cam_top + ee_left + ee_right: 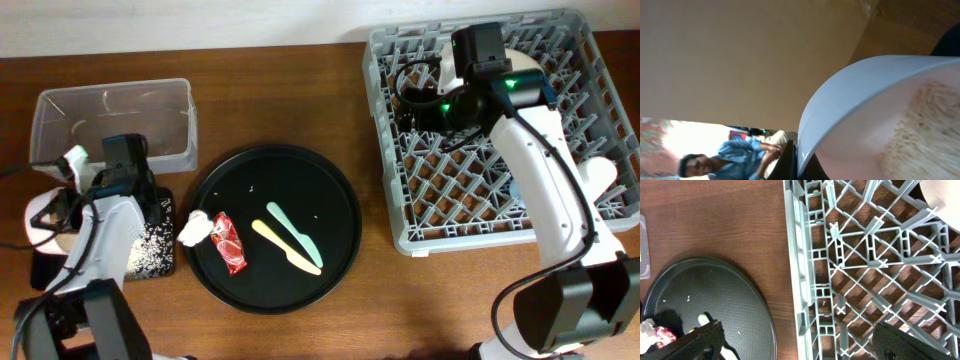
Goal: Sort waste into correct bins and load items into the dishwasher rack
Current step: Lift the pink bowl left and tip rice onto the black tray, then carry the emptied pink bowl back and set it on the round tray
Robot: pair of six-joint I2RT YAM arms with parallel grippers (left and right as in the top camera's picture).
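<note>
My left gripper [62, 205] is shut on the rim of the pinkish-white bowl [875, 100], which is tilted at the table's left edge [42, 215]. A patch of rice [920, 130] clings inside it. Rice grains also speckle the shallow black tray [150, 248] beside my arm. The clear tub [115, 125] stands behind it. The tissue [193, 230], red wrapper [229, 243], yellow utensil [285, 247] and mint utensil [293, 227] lie on the round black tray [330, 200]. My right gripper [807, 345] is open and empty over the left edge of the grey rack [480, 215].
A pale plate [945, 192] sits at the rack's back, partly under my right arm [520, 58]. A white cup [598, 178] stands at the rack's right side. The round tray's rim [760, 305] lies close to the rack's left wall [797, 280].
</note>
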